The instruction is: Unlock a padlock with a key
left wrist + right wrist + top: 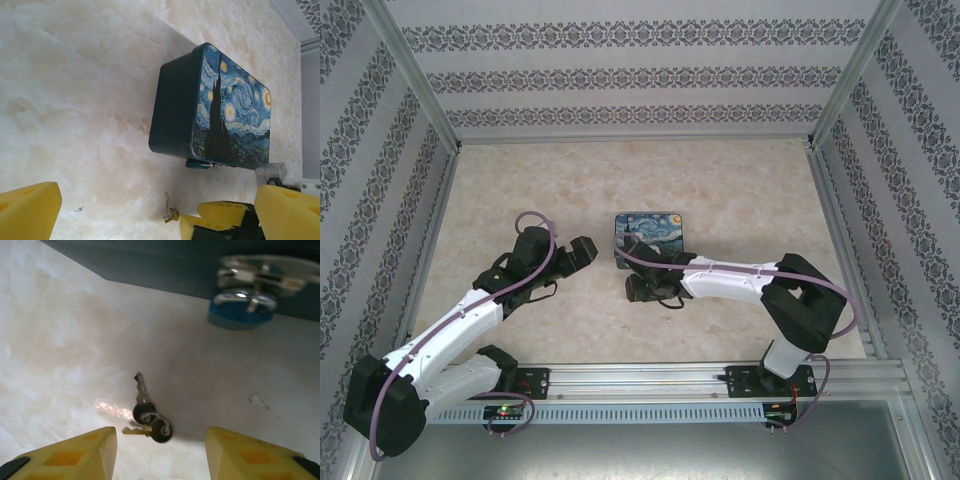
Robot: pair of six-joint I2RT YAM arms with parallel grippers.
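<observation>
- While the left gripper (157, 205) hangs over the marble-patterned table (75, 100) with its yellow fingers (27, 212) spread as wide as they go, nothing lies between them and it holds nothing.
- From the left wrist, the Starry Night tin (232, 110) sits toward 1 o'clock of that gripper.
- At the tin's lower edge, the teal-blue padlock (239, 315) hangs with its silvery shackle through the tin's metal hasp (262, 270).
- On the bare table lies the key (142, 390), its blade pointing to 12 o'clock and its head joined to a silvery key ring (161, 430) at its 5 o'clock end.
- From the key, the padlock is toward 1 o'clock, near but apart.
- Right gripper (161, 435): seen from overhead it sits at 6 o'clock of the tin. Its jaws are partly apart, one on each side of the key ring without touching it, and nothing is gripped.
</observation>
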